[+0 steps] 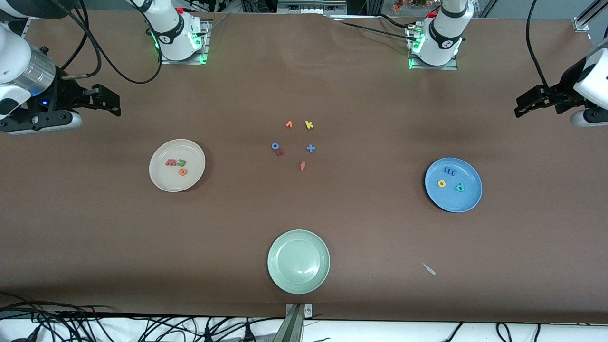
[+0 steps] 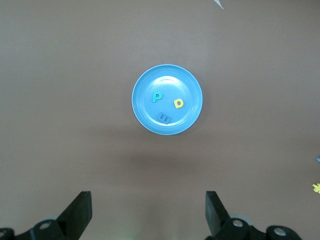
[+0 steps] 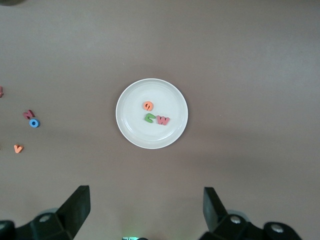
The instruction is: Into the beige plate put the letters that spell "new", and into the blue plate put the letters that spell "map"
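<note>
Three plates on the brown tabletop (image 1: 332,85). Beige plate (image 1: 159,178) toward the right arm's end holds the dull red w (image 1: 170,163), green n (image 1: 181,162) and orange e (image 1: 183,171), w and n just beside each other, e slightly nearer the front camera. Blue plate (image 1: 453,202) toward the left arm's end holds the blue m (image 1: 449,170), yellow a (image 1: 441,183) and teal p (image 1: 459,187), spread apart, none touching. All letters lie flat.

Pale green plate (image 1: 280,273) sits nearest the front camera, mid-table. Loose letters clustered at the centre between the two task plates: yellow k (image 1: 309,125), orange v (image 1: 289,124), blue o (image 1: 275,146) touching a small dark red letter (image 1: 280,152), blue plus (image 1: 310,148), orange-red f (image 1: 302,166). Small white scrap (image 1: 429,269) lies nearer the front camera than the blue plate. Nothing blocks either plate.

Left end effector (image 2: 147,210) hangs high over the tabletop beside the blue plate, fingers spread wide, holding nothing. Right end effector (image 3: 145,207) hangs high over the tabletop beside the beige plate, fingers spread wide, holding nothing.
</note>
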Robot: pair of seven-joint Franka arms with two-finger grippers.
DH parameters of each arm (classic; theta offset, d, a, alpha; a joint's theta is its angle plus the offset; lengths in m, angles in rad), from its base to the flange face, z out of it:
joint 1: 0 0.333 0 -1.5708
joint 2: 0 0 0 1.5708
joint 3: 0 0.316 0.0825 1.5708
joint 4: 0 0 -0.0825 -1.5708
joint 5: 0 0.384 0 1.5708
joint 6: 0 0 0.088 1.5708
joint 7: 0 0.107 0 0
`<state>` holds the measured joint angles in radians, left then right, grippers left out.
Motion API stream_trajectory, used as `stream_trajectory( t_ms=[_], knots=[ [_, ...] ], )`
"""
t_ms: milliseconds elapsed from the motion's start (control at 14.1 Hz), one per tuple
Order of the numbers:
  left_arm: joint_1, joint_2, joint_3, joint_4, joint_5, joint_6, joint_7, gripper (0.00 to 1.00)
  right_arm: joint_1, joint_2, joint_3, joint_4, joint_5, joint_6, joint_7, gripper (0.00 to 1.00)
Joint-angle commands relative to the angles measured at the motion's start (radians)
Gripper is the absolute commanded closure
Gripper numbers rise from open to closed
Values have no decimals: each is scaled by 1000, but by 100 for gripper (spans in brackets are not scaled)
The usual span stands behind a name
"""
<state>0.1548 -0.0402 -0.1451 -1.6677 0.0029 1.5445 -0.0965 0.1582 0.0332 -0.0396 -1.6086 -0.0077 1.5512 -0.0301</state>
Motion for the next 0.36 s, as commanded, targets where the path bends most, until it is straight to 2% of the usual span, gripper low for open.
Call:
stream_trajectory(
  t_ms=[0, 285],
  knots=[
    [2, 19, 1, 37, -32, -29, 5, 0, -8, 5, 6, 16, -11, -3, -10, 0],
    [2, 19, 1, 37, -32, -29, 5, 0, -8, 7, 6, 15, -9, 3, -10, 0]
  ],
)
